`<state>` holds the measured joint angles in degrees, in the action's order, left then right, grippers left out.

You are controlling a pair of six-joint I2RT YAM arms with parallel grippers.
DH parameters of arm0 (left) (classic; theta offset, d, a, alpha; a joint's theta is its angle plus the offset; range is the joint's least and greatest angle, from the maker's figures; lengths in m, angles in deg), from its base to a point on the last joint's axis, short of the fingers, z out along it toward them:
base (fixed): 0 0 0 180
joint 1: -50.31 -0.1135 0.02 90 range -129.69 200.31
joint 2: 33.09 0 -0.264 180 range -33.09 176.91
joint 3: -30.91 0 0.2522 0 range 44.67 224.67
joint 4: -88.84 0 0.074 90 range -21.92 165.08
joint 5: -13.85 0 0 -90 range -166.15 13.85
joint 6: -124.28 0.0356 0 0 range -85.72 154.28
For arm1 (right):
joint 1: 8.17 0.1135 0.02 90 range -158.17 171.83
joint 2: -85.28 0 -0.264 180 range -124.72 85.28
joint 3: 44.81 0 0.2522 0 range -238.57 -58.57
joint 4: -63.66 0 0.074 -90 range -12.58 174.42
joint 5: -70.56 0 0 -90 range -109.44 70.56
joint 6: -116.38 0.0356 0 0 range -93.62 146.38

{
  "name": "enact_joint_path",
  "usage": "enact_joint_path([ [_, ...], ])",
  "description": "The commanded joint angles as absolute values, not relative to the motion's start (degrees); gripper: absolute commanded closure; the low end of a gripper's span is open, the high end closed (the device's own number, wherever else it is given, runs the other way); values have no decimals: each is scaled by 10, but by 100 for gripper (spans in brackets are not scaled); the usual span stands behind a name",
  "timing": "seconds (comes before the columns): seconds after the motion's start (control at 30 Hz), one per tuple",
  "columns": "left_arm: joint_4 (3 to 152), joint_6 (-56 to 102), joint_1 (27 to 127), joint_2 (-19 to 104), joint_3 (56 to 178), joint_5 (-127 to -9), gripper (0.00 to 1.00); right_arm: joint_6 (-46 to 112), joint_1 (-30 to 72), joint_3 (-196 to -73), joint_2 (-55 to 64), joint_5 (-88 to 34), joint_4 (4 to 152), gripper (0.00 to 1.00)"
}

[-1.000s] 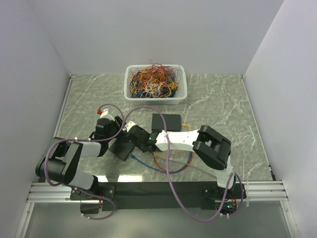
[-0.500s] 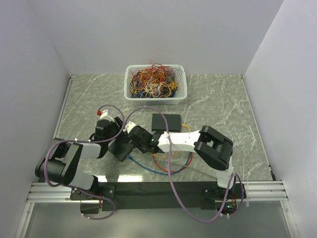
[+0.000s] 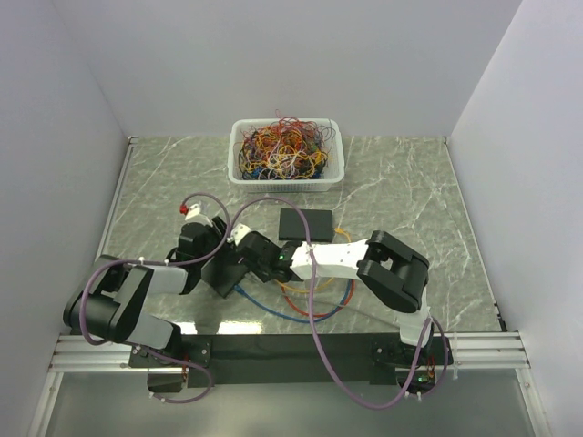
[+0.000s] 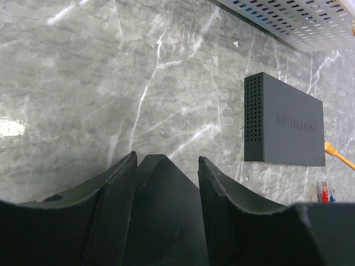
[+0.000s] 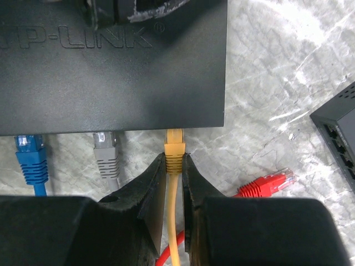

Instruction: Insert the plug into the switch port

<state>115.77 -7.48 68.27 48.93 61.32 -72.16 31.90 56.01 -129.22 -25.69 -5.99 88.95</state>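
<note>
Yellow plug [image 5: 173,145] tip hidden in switch [image 5: 111,72] | right claw [image 5: 173,162] pinching

robot lab cell: white walls [image 3: 273,55], marble-print table [image 3: 410,191], cable bin [image 3: 287,180]

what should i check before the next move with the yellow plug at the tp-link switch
1. Right jaws shut on the yellow plug: ok.
2. Left jaws bracing the TP-Link switch: ok, its corner sits between them.
3. Yellow plug lined up square to the switch's edge, beside the grey plug and blue plug: ok.
4. Yellow plug fully seated: cannot tell, the port face is hidden.
5. Red plug out of the way: ok, lying loose to one side.
</note>
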Motion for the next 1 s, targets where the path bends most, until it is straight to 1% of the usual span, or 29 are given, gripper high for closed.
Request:
enact_joint_path([
  [0.0,1122,-117,734,503,594,-639,48,333,553,-1306,-226,-63,714,100],
  [0.67,1109,-141,793,495,574,-692,48,342,541,-1252,-190,-81,672,100],
  [0.97,1123,-183,863,476,536,-726,48,368,539,-1235,-190,-119,636,100],
])
